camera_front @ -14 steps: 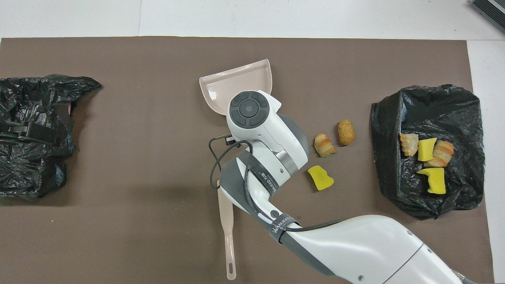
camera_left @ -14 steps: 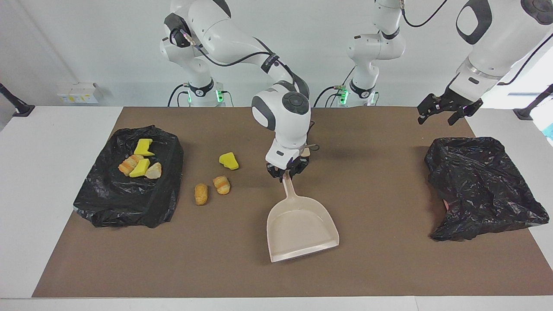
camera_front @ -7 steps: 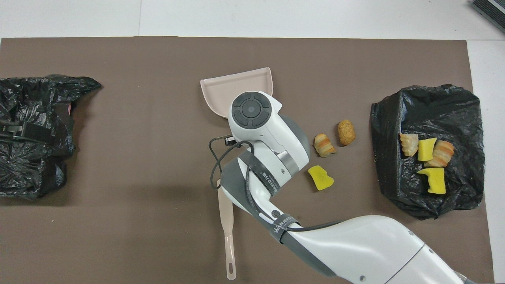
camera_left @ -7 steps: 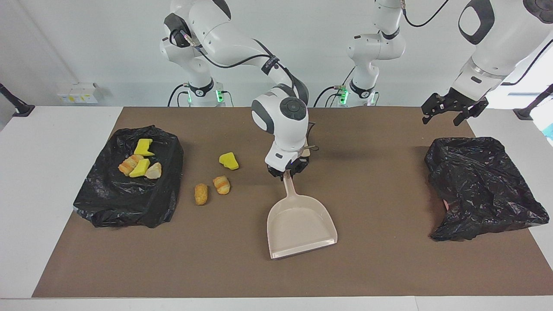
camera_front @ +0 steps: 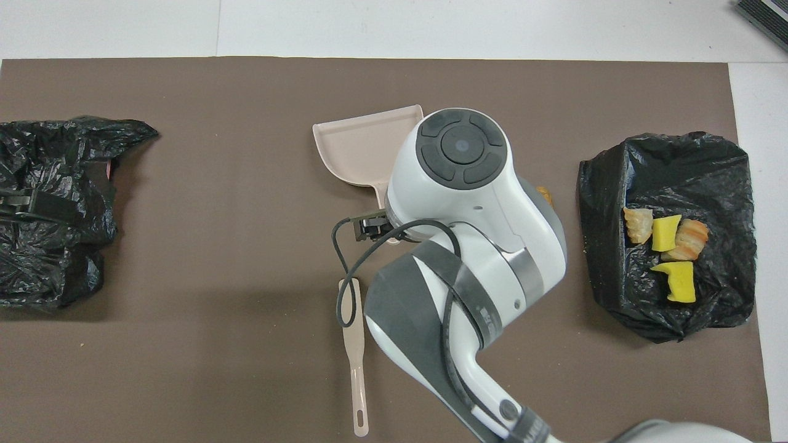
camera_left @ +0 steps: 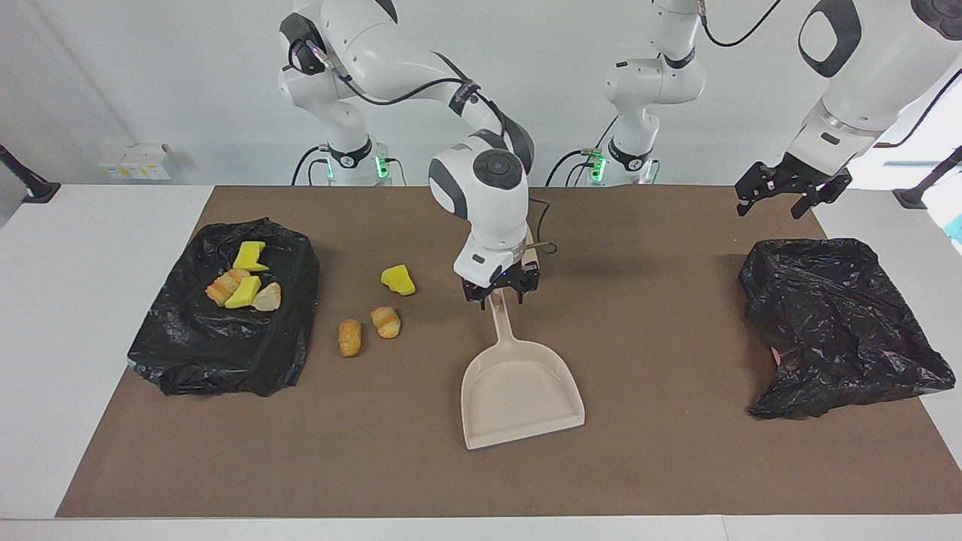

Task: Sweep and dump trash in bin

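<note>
At three o'clock on the table, reading the overhead view as a clock face with twelve farthest from the robots, a crumpled black bag (camera_left: 225, 330) lies on the brown mat (camera_left: 661, 466) at the right arm's end. A second black bag (camera_left: 842, 323) lies at nine o'clock, at the left arm's end. A pale, slim brush handle (camera_front: 355, 363) lies flat at six o'clock, close to the robots.

A beige dustpan (camera_left: 518, 391) rests near the middle, its open mouth toward twelve and its handle pointing back toward the robots. The right arm's bulky wrist hangs over this handle and hides most of it, and the loose scraps, from above.

The right tool (camera_left: 501, 291) points straight down over the handle's end, its fingers spread wide on either side and gripping nothing. The left tool (camera_left: 789, 197) waits in the air over the nine o'clock bag, fingers also wide and empty.

The trash is in two groups. Four scraps (camera_left: 244, 284) sit on top of the three o'clock bag: two yellow spongy chunks, one striped orange pastry piece and one pale one, packed together. Three more lie on the mat between that bag and the dustpan handle: a yellow chunk (camera_left: 397, 279), a striped pastry piece (camera_left: 385, 321) and a golden-brown lump (camera_left: 349, 337), the last two just beside each other. All are far smaller than the dustpan.
</note>
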Robot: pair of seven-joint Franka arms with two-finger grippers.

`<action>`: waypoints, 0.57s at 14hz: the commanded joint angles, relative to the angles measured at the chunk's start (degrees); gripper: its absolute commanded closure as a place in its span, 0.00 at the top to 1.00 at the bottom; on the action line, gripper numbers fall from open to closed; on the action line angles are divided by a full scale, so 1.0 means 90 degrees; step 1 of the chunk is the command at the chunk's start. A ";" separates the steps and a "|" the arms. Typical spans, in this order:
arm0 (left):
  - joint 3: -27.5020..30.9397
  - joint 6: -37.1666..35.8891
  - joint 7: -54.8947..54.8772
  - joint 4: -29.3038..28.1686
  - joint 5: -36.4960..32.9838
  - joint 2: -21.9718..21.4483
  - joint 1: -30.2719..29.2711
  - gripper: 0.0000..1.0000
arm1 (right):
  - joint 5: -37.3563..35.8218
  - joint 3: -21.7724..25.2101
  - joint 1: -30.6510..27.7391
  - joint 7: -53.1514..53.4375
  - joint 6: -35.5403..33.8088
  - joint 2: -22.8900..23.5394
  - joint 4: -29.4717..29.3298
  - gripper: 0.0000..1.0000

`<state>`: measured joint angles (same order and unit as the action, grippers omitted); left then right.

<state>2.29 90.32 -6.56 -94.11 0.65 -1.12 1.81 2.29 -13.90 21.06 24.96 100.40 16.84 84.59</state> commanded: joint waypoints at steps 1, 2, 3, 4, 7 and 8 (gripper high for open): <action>0.0009 0.0023 -0.0023 0.0085 -0.0140 0.0017 0.0033 1.00 | 0.0263 -0.0028 0.0314 -0.0166 0.0112 -0.0834 0.1173 1.00; 0.0009 0.0023 -0.0023 0.0085 -0.0140 0.0017 0.0023 1.00 | 0.0311 -0.0028 0.0539 -0.0117 0.0385 -0.1175 0.1719 1.00; 0.0019 0.0023 -0.0023 0.0085 -0.0140 0.0017 0.0014 1.00 | 0.0438 -0.0037 0.0599 -0.0107 0.0735 -0.1507 0.2304 1.00; 0.0010 0.0023 -0.0023 0.0085 -0.0140 0.0017 0.0004 1.00 | 0.0593 -0.0028 0.0841 -0.0097 0.1048 -0.1636 0.2677 1.00; 0.0009 0.0023 -0.0023 0.0085 -0.0140 0.0017 0.0013 1.00 | 0.0644 -0.0028 0.1166 0.0078 0.1422 -0.1686 0.3392 1.00; 0.0009 0.0023 -0.0023 0.0085 -0.0140 0.0017 0.0023 1.00 | 0.0644 -0.0037 0.1176 0.0107 0.1500 -0.1725 0.3578 1.00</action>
<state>2.31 90.32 -6.56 -94.10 0.64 -1.12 1.81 6.37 -14.58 32.26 26.15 111.17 3.95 111.17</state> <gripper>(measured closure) 0.000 0.000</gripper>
